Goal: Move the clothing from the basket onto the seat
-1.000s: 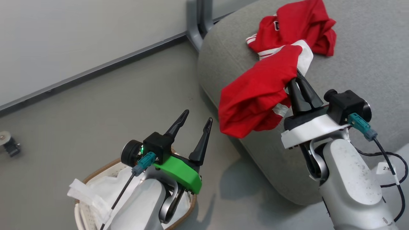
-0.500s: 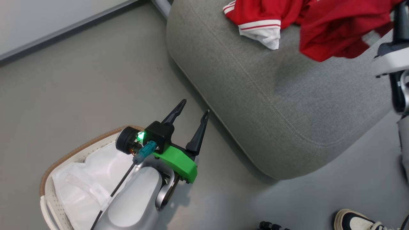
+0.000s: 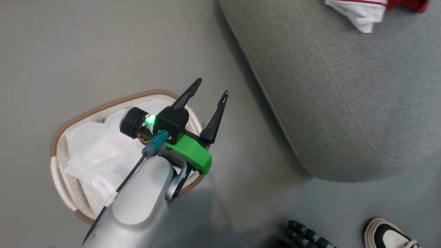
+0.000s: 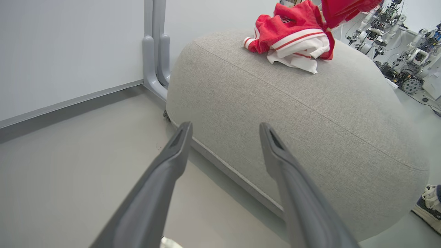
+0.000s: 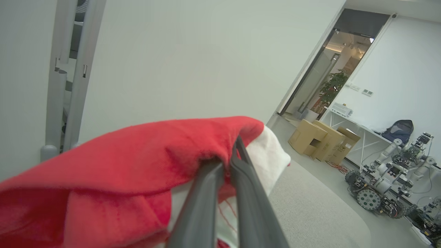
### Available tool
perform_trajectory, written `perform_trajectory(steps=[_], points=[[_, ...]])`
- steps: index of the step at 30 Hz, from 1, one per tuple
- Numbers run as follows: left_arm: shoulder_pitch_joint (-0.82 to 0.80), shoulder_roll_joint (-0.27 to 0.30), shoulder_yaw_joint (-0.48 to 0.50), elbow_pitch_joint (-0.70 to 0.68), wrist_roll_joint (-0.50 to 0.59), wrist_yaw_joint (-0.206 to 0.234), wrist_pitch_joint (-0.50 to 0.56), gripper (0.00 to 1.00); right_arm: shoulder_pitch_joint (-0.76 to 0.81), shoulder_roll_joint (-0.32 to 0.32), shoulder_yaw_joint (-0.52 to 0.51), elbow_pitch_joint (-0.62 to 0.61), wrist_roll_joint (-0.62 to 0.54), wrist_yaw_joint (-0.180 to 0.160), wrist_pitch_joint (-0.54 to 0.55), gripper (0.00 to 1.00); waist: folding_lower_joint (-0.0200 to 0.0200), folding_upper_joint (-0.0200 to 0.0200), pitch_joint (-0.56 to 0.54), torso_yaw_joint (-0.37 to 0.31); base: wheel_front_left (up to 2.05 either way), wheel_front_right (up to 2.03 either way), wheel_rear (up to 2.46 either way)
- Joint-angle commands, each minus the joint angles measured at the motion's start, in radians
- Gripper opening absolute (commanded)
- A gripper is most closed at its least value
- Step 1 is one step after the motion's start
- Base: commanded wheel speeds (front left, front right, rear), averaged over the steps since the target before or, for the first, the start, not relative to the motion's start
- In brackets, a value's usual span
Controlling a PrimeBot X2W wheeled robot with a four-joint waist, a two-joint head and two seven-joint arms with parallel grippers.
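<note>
On top of the grey sofa (image 4: 310,120), back from its rounded edge, one red-and-white garment (image 4: 293,39) lies crumpled, its striped trim and white panel on the side facing the left wrist camera. Just above it hangs a second red garment (image 5: 131,172), pinched in the right gripper (image 5: 230,162). That gripper's two dark fingers are pressed together, with red and white cloth bunched around them. The garment probably hangs clear of the cushion, though the right wrist view cuts off its lower folds.

The left gripper (image 3: 212,88) hovers over the sofa-side rim of the laundry basket (image 3: 103,107), its fingers spread wide with nothing between them. The basket stands on the floor near the sofa's curved edge, with its white cloth liner (image 3: 93,148) showing inside. A person's shoe (image 3: 389,234) is on the floor off the sofa's rounded edge. Cardboard boxes (image 5: 324,141) and other robots (image 5: 379,182) stand beyond the sofa.
</note>
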Motion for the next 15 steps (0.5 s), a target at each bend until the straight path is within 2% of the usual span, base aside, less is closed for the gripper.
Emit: perform_trajectory(steps=[1, 2, 3, 4, 5, 10, 15], points=[[-0.023, 0.004, 0.007, -0.006, 0.005, 0.005, 0.0, 1.0, -0.024, -0.006, -0.019, 0.03, -0.024, -0.001, -0.002, 0.0, -0.0001, -0.0001, 0.112, 0.12, 0.0, 0.0, 0.0], [-0.023, 0.004, 0.011, -0.009, 0.006, 0.007, 0.0, 1.0, -0.031, -0.006, -0.032, 0.054, -0.037, -0.001, -0.002, 0.0, -0.0001, -0.0001, 0.119, 0.129, 0.0, 0.0, 0.0], [-0.023, 0.005, 0.013, -0.013, 0.007, 0.009, 0.0, 1.0, -0.037, -0.011, -0.059, 0.089, -0.057, -0.001, -0.002, 0.23, -0.0001, -0.0001, 0.127, 0.14, 0.0, 0.0, 0.0], [-0.023, 0.006, 0.016, -0.016, 0.008, 0.011, 0.0, 1.0, -0.045, -0.011, -0.077, 0.11, -0.071, -0.001, -0.002, 0.65, -0.0001, -0.0001, 0.132, 0.146, 0.0, 0.0, 0.0], [-0.022, 0.006, 0.021, -0.02, 0.01, 0.014, 0.0, 1.0, -0.049, -0.011, -0.102, 0.131, -0.089, -0.001, -0.002, 1.0, -0.0001, -0.0001, 0.137, 0.154, 0.0, 0.0, 0.0], [-0.009, 0.011, 0.048, -0.025, 0.015, 0.02, 0.0, 1.0, -0.007, 0.017, -0.164, 0.153, -0.142, -0.001, -0.002, 1.0, -0.0001, -0.0001, 0.129, 0.167, 0.0, 0.0, 0.0], [0.021, 0.014, 0.1, -0.037, 0.022, 0.033, 0.0, 1.0, 0.097, 0.064, -0.12, 0.034, -0.088, -0.001, -0.002, 1.0, -0.0001, -0.0001, 0.079, 0.16, 0.0, 0.0, 0.0]])
